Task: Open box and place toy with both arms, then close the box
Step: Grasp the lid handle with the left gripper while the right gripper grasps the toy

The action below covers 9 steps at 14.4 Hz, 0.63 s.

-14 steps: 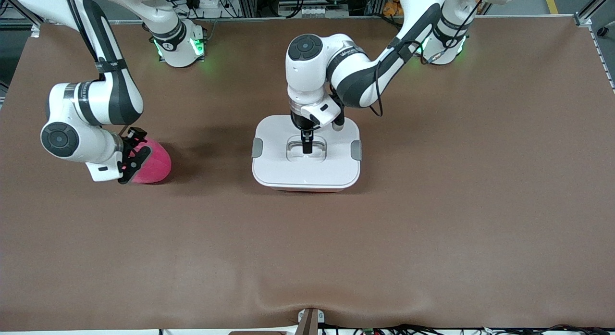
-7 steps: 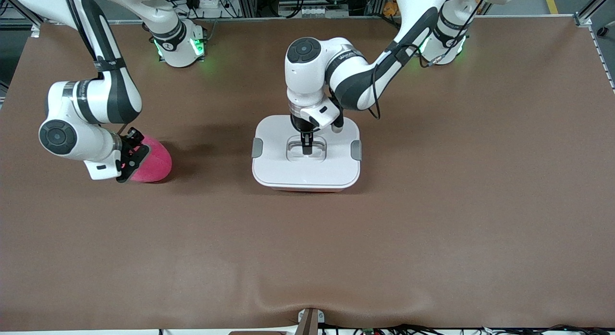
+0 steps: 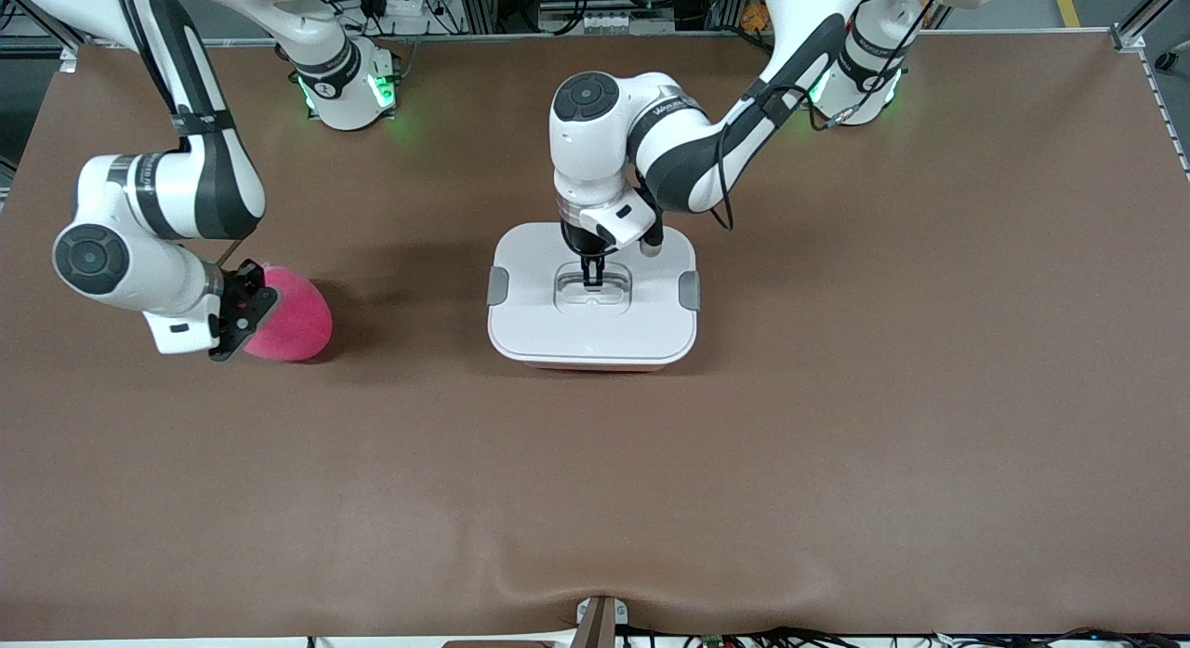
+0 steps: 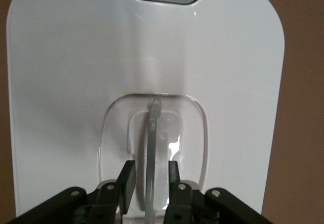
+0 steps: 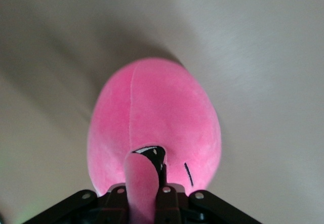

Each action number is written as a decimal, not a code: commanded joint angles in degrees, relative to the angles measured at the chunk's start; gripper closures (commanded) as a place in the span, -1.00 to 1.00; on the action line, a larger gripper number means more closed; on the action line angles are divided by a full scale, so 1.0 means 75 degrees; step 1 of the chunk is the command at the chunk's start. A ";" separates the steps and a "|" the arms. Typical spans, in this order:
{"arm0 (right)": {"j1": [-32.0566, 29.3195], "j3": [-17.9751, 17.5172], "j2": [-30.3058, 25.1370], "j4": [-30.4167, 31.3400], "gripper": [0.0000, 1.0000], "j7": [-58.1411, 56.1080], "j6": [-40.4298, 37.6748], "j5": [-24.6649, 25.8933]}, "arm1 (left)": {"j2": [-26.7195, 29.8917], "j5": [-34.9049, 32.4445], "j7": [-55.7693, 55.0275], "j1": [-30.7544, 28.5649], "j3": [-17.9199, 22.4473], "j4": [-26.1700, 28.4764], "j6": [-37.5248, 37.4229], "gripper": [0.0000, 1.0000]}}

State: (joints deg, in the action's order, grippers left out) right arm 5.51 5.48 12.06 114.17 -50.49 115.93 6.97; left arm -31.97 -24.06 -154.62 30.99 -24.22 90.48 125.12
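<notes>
- We see the box (image 3: 592, 295) at the middle of the table (image 3: 837, 425), its white lid (image 4: 76, 57) still seated and a grey side clip (image 3: 497, 285) at each short end, so we judge the opening step is the one in hand.
- The relation that matters for the coming move: the raised handle (image 4: 151, 148) stands in the lid's central recess, and the left gripper (image 3: 591, 274) sits directly over it, reaching straight down from above.
- In the left wrist view the thin handle runs up between the two fingers (image 4: 126, 178), its long line along the gap between them, so the fingers straddle it from either flat side.
- The left gripper's fingers are narrowly spread, one on each side of the handle; a sliver of gap shows on both sides, so we read it as not yet pinching.
- The toy (image 3: 290, 326) lies on the table toward the right arm's end, well apart from the box.
- The right gripper (image 3: 244, 315) is at the toy's end nearest that arm. In the right wrist view its fingers are pressed close on a stalk-like bit of pink plush (image 5: 142, 183) with a dark eye (image 5: 152, 153) just above it.
- We judge the right arm is the one placed to carry the toy, once the left arm lifts the lid.
</notes>
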 commanded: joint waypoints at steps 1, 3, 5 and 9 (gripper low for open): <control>-0.0067 -0.0110 -0.0073 -0.0573 1.00 0.0424 -0.0175 -0.0108 | -0.0096 -0.0272 -0.0044 0.0052 -0.0006 -0.0135 0.0052 0.45; -0.0020 -0.0133 0.0020 -0.0691 1.00 0.1465 -0.0327 -0.0167 | -0.0085 -0.0272 -0.0032 0.0052 -0.0006 -0.0135 0.0052 0.65; 0.0039 -0.0134 0.0021 -0.0692 1.00 0.2438 -0.0433 -0.0470 | -0.0085 -0.0272 -0.0032 0.0052 -0.0006 -0.0147 0.0052 0.77; 0.0027 -0.0134 0.0021 -0.0715 1.00 0.3367 -0.0855 -0.1244 | -0.0026 -0.0261 0.0353 0.0052 -0.0006 -0.0158 0.0052 1.00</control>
State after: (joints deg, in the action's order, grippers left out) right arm 5.82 4.58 12.34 109.57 -28.31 111.09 0.22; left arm -31.97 -24.63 -153.54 31.02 -24.23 90.35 125.38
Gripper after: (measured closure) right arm 0.872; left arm 0.890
